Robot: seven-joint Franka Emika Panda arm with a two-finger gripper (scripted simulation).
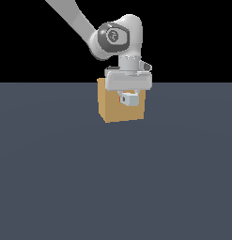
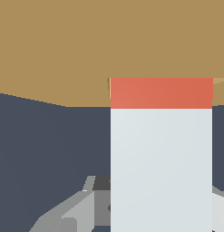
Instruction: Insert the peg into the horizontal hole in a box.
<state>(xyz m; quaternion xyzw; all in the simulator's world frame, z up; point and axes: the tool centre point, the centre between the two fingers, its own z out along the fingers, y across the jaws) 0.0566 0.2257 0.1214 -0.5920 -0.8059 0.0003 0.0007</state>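
Note:
The tan box (image 1: 110,105) stands on the dark floor, and it fills the far part of the wrist view (image 2: 63,45). My gripper (image 1: 129,95) is in front of the box's face, shut on the peg (image 1: 130,99), which shows end-on there as a pale grey block. In the wrist view the peg (image 2: 161,158) is pale grey-white with a red-orange end (image 2: 161,93) that meets the box's face and goes out of sight there. The peg covers the hole. A grey finger (image 2: 77,213) shows beside the peg.
The dark blue-grey floor (image 1: 112,187) stretches around the box on all sides. The white arm (image 1: 115,37) comes down from the exterior view's upper left above the box.

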